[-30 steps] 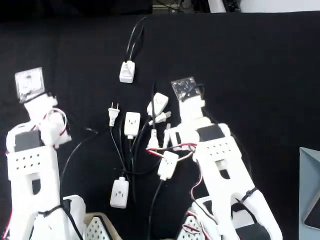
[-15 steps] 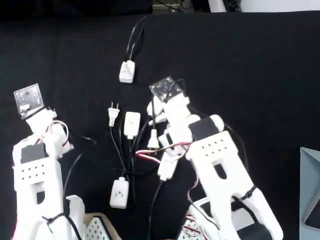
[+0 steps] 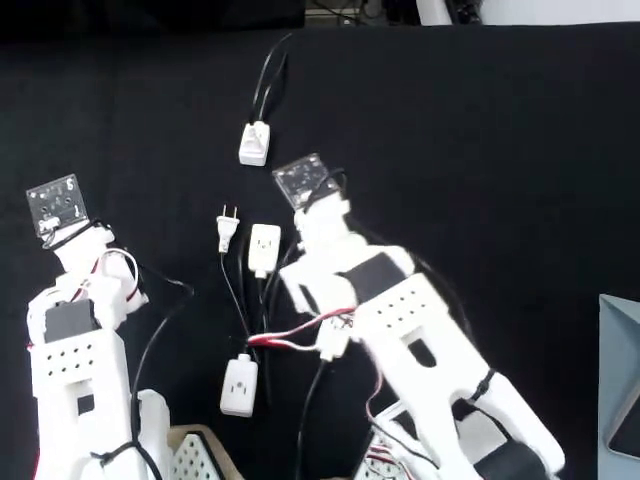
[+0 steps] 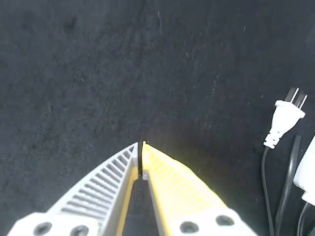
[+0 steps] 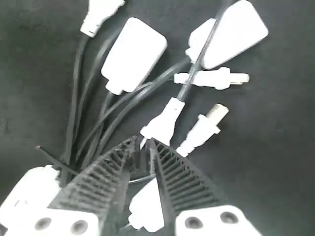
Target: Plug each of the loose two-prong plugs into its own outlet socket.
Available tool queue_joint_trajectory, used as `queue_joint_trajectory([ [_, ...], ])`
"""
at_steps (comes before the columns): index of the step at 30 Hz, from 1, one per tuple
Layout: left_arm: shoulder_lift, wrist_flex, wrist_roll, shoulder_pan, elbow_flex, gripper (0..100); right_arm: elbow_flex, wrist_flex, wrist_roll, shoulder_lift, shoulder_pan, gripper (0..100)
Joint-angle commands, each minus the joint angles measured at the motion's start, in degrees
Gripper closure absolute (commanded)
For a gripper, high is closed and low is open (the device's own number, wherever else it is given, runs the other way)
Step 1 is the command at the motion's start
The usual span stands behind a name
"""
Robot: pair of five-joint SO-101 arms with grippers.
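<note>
the left end effector is clenched on nothing, its tips pressed together above the bare black table. it sits well apart from a lone two-prong plug, which lies flat on the table. the right end effector is drawn almost together, with nothing between its fingers, and hangs over a tangle of dark cords. a white plug lies just ahead of its tips, a second plug lies beside that, and a third plug lies crosswise beyond. a rectangular socket and a rounded socket rest past them. in the high view a far socket and a near socket lie apart from the cluster.
</note>
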Motion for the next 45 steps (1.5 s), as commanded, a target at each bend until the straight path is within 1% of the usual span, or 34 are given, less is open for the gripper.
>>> queue_joint_trajectory([
  [1,-1.32,-0.62,0.18,-0.48,-0.48,97,-6.20,-0.79,-4.57,5.14,-1.93,95.1],
  [4,-1.32,-0.62,0.18,-0.48,-0.48,97,-11.47,0.62,-6.68,13.49,-1.76,95.1],
  [7,-1.32,-0.62,0.18,-0.48,-0.48,97,-16.04,3.43,-6.86,21.32,-1.76,95.1],
  [11,-1.32,-0.88,0.18,-0.48,0.13,97,-20.26,4.75,-9.58,29.93,-1.67,95.1],
  [14,-1.32,-0.88,0.18,-0.48,0.22,97,-22.29,4.75,-10.02,34.33,-1.23,95.1],
  [19,-1.32,-0.88,0.18,-0.48,0.31,97,-24.31,4.84,-10.02,36.62,2.55,95.0],
  [21,-1.32,-0.97,0.18,-0.48,0.31,97,-24.84,6.51,-10.02,36.62,3.78,94.2],
  [25,-1.32,-0.97,0.18,-0.13,0.22,97,-27.03,13.36,-10.73,36.97,3.96,81.8],
  [27,-1.32,-0.97,0.18,-0.04,0.22,97,-27.21,14.42,-10.81,37.14,3.87,79.8],
  [32,-1.32,-0.97,0.18,0.04,0.13,97,-26.24,11.43,-10.90,37.14,3.87,83.5],
  [36,-1.32,-0.97,0.18,0.04,0.22,97,-24.66,8.44,-10.99,37.67,2.64,83.6],
  [40,-1.32,-0.97,0.18,0.04,0.22,97,-25.80,7.30,-13.27,42.51,2.55,83.7],
  [45,-1.32,-0.97,0.18,0.04,0.22,97,-29.76,7.56,-13.71,49.71,1.93,85.8],
])
